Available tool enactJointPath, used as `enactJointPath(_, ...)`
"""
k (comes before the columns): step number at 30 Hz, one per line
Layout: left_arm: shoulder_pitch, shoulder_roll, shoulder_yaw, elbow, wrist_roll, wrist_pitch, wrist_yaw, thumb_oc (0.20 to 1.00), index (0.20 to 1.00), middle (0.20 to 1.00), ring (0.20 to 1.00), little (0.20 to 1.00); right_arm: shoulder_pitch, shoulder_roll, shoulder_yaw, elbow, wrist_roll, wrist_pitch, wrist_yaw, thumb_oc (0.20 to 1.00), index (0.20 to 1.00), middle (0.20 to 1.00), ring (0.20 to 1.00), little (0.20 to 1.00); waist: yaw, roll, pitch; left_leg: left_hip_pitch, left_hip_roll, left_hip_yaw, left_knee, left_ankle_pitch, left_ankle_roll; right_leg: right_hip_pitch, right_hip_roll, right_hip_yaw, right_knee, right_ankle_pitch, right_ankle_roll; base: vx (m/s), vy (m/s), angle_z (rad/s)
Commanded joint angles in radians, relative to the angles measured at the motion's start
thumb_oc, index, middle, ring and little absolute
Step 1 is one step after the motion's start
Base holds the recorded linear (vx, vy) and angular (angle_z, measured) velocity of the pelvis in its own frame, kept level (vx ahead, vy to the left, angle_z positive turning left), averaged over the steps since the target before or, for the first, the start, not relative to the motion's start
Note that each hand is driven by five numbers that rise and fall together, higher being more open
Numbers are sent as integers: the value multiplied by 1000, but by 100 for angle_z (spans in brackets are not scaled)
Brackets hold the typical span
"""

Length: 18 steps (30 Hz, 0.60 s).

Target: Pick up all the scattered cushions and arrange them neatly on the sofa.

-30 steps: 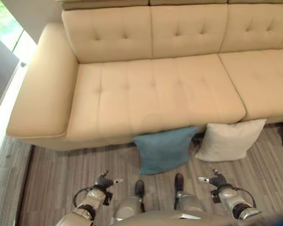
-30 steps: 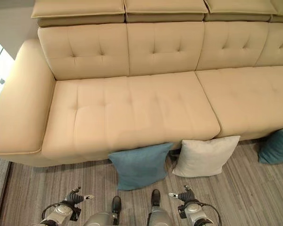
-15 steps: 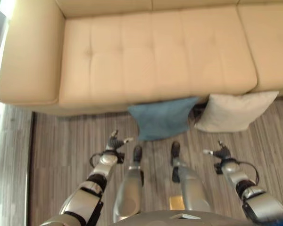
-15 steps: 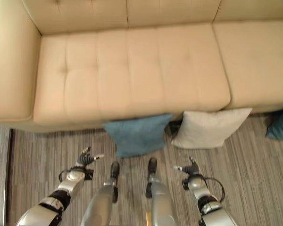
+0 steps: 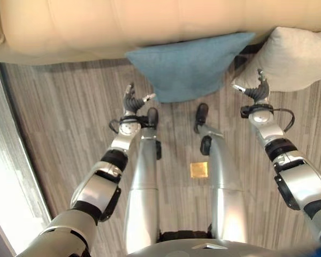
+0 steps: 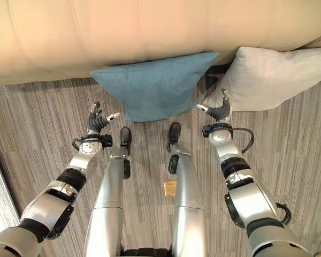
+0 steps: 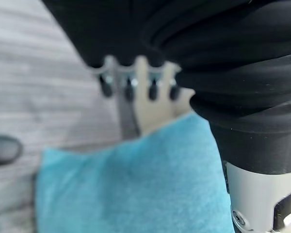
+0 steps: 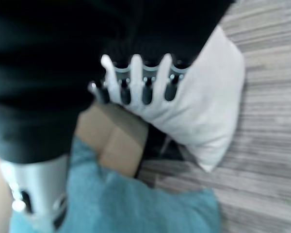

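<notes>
Left hand point(image 5: 132, 101), fingers loosely spread and empty, hovers at 8 o'clock of the blue cushion point(image 5: 190, 64), a soft square leaning against the sofa point(image 5: 123, 21); right hand point(image 5: 255, 91), likewise spread, nears the white cushion point(image 5: 297, 56).

sofa point(image 6: 123, 37): tan, smooth leather-look upholstery with a soft matt sheen; blue cushion point(image 6: 155, 88): woven cloth, matt, fine visible grain; white cushion point(image 6: 267, 77): off-white cloth, matt, softly creased. Floor point(image 6: 37, 123): grey wood-look planks, streaky grain, low sheen; small tan square point(image 6: 170, 188) on it looks like matt paper or card. Left hand point(image 6: 96, 122) and right hand point(image 6: 220, 111): dark fingers, pale thumb tip, matt black ribbed rubbery cover on the hand, silver metallic-finish wrist.
</notes>
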Motion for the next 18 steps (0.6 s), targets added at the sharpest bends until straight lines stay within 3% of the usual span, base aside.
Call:
enactJointPath(1, 54, 13, 14, 1, -22, -38, 59, 1000, 1000, 1000, 1000, 1000, 85, 7, 14, -19, 49, -47, -61, 1000, 1000, 1000, 1000, 1000, -23, 7, -166, -85, -23, 16, 5, -47, 24, -39, -16, 58, 74, -121, 80, -84, -37, -3)
enactJointPath(8, -62, 58, -11, 9, -36, -38, 71, 1000, 1000, 1000, 1000, 1000, -5, -15, 26, -31, 112, -69, -64, 1000, 1000, 1000, 1000, 1000, -32, 7, -173, -225, -34, 20, 41, -42, 32, -190, -17, 74, 121, -115, 94, -11, -11, -1)
enactJointPath(18, -194, 86, -62, 21, -65, -35, 52, 1000, 1000, 1000, 1000, 1000, -141, -49, 67, -3, 223, -101, -25, 1000, 1000, 1000, 1000, 1000, -28, 19, -171, -320, -40, 31, 80, -53, 42, -304, -16, 98, 171, -125, 105, 35, -8, 0)
